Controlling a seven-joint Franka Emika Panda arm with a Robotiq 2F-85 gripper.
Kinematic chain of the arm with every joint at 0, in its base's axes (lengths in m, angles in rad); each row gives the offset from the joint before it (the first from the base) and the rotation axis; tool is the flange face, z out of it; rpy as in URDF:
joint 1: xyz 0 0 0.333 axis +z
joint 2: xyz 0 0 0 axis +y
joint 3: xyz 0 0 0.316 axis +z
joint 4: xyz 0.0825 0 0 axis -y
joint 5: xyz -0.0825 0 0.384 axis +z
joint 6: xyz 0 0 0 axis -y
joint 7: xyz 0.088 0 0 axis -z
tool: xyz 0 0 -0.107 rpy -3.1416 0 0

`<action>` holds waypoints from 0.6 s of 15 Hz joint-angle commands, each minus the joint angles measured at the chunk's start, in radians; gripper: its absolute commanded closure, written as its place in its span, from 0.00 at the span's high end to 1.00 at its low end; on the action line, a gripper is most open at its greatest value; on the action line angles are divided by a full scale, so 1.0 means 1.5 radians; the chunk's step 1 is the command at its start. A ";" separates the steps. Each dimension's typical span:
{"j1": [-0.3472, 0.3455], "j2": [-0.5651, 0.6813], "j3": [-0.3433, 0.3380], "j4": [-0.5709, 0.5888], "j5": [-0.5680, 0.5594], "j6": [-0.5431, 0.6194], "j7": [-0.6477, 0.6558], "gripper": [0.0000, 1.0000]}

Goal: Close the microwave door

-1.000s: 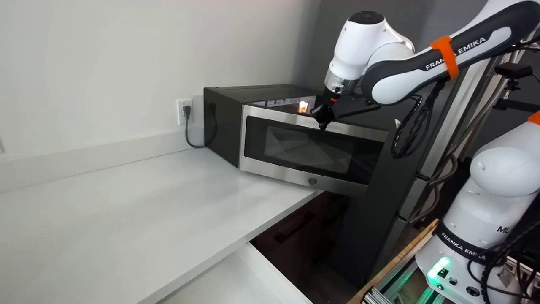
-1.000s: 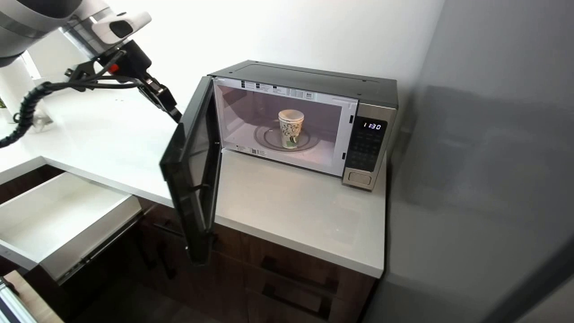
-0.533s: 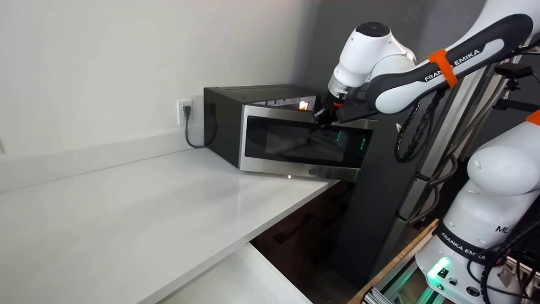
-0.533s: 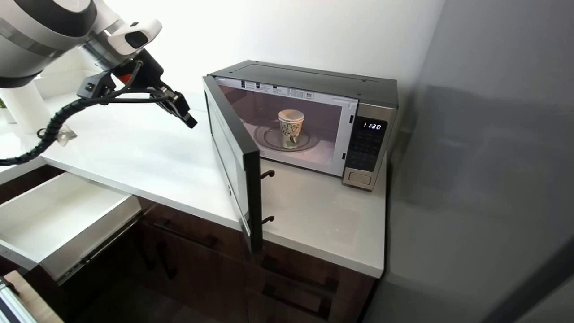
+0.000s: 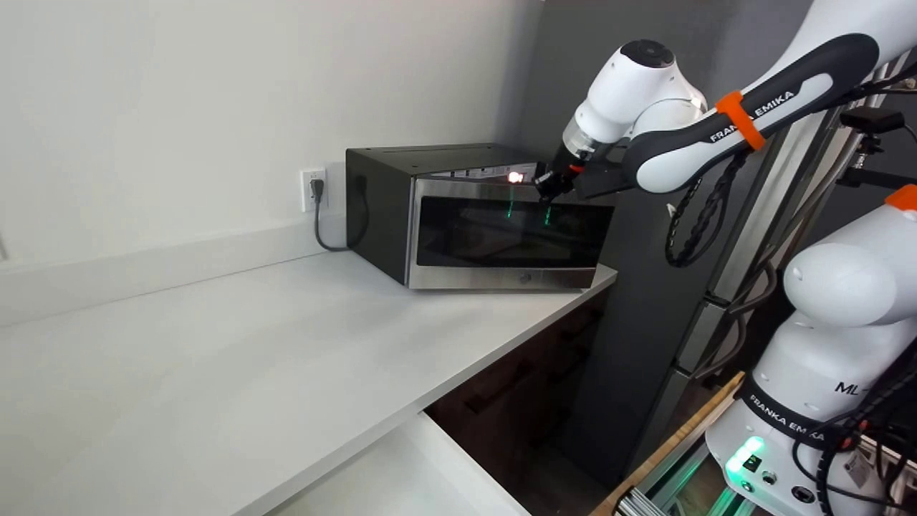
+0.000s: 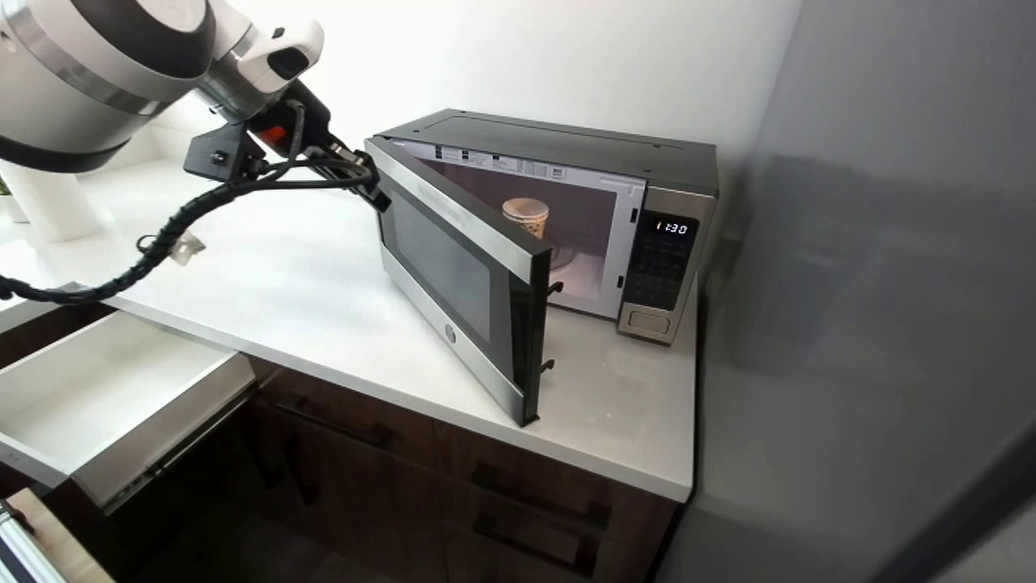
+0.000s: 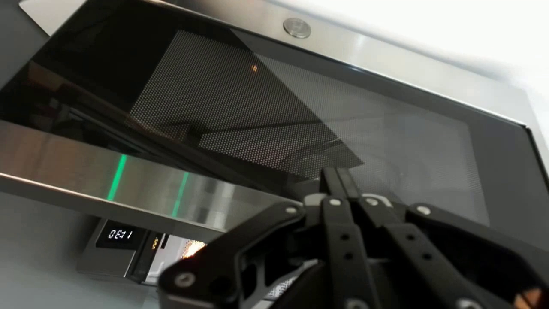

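Observation:
The dark microwave stands on the white counter; its control panel reads 11:30 in an exterior view. Its silver-framed door is part way open, with the free edge and two hooks apart from the body. It also shows in the other pictures, as a dark glass panel and across the wrist view. My gripper is at the door's outer face, near its upper edge. In the wrist view its fingertips are together and hold nothing. I cannot tell whether they touch the glass.
A paper cup stands inside the microwave, partly hidden by the door. A white drawer is pulled out below the counter. A tall grey panel stands beside the microwave. A power cord runs to the wall outlet.
The door has swung a good way toward the microwave body, now hiding part of the cup. My gripper has moved with it toward the microwave and stayed shut.

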 commanded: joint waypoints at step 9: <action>-0.148 0.149 -0.051 0.089 -0.124 0.127 -0.119 0.00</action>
